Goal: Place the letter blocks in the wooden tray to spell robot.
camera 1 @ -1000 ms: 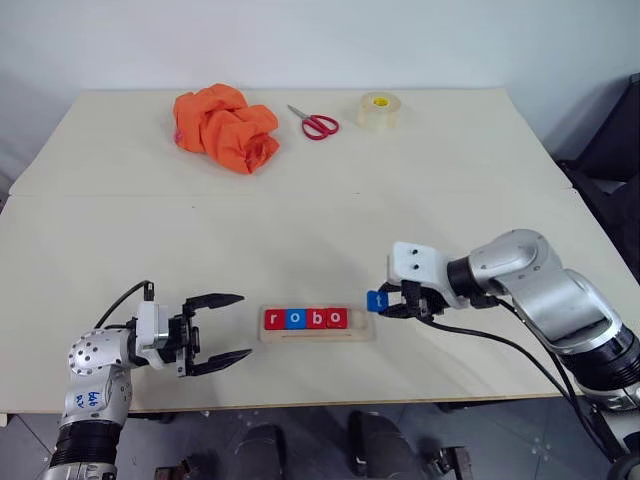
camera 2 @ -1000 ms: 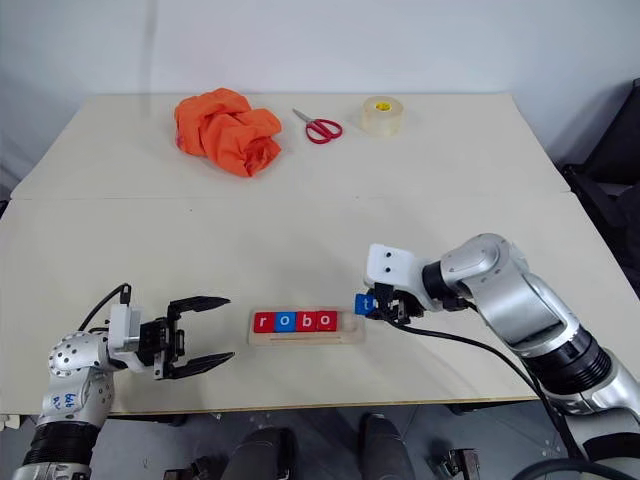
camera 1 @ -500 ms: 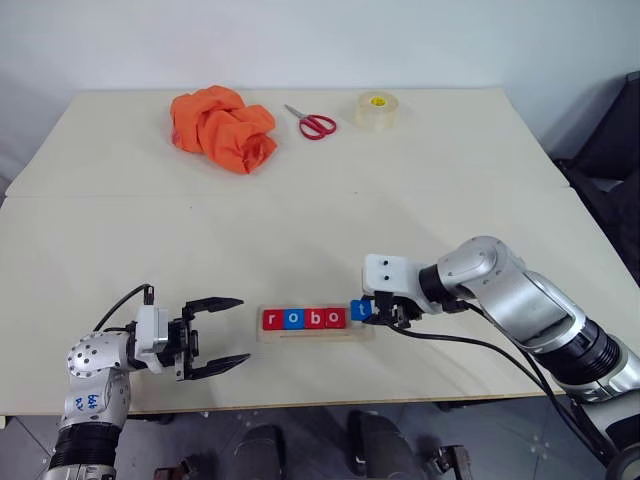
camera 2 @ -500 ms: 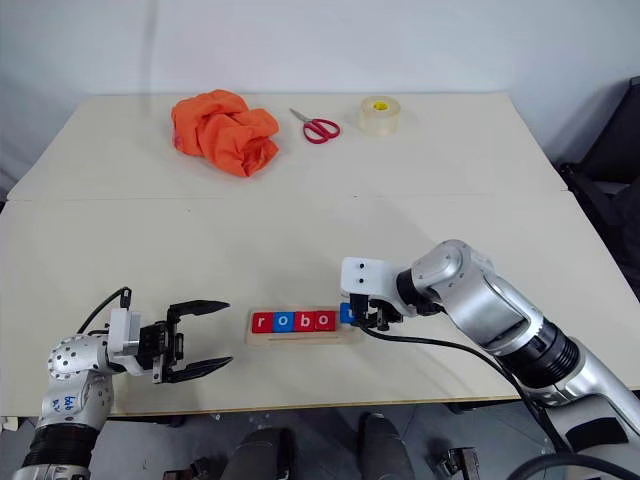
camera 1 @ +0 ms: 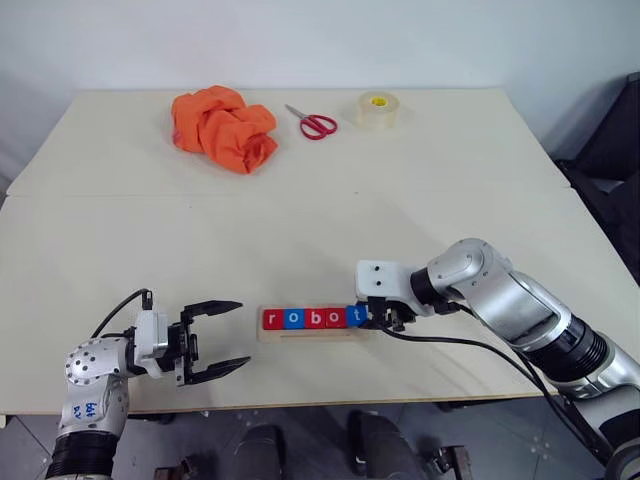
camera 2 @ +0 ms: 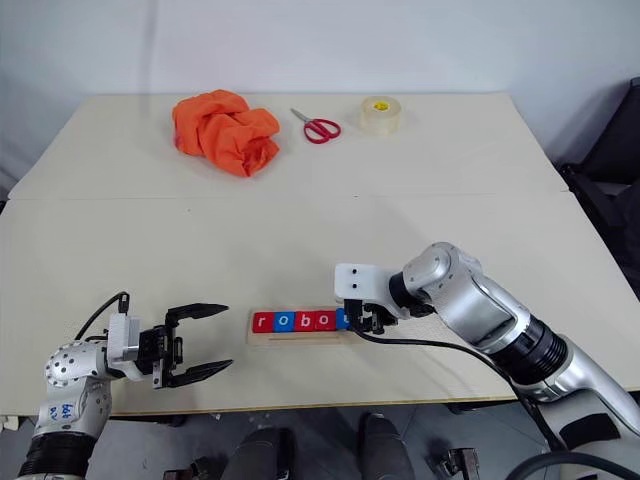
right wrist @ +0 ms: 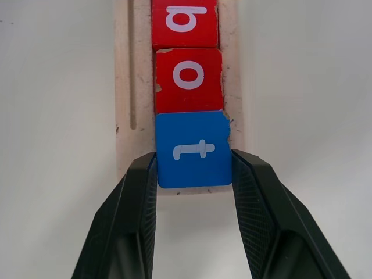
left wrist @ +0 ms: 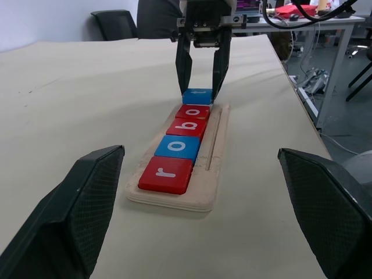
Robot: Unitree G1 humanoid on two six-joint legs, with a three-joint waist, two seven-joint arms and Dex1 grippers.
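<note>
Here, in the left eye view, the wooden tray (camera 1: 312, 331) lies near the front edge of the tabletop (camera 1: 300, 220), and the letter blocks (camera 1: 311, 318) fill it in a row reading r, o, b, o, t. The right gripper (camera 1: 378, 318) sits at the tray's right end with its jaws on either side of the blue t block (camera 1: 356, 316). The left gripper (camera 1: 222, 339) hangs well to the left of the tray, jaws spread wide and empty. An orange cloth (camera 1: 224, 127), red scissors (camera 1: 313, 122) and a roll of tape (camera 1: 376, 110) lie far back, well apart from the work.

The right eye view shows the same layout.

In the left wrist view, the blue t block lies at the far end of the row, touching the red o block (left wrist: 193, 112), with black fingers (left wrist: 183, 64) straddling it.

In the right wrist view, the jaws are closed partway, both pads pressed on the t block's sides; the block looks seated flush against the o.

My reading: this is the last placement, almost finished. The next move calls for a gentle release and a straight lift away, so the row is not dragged.
</note>
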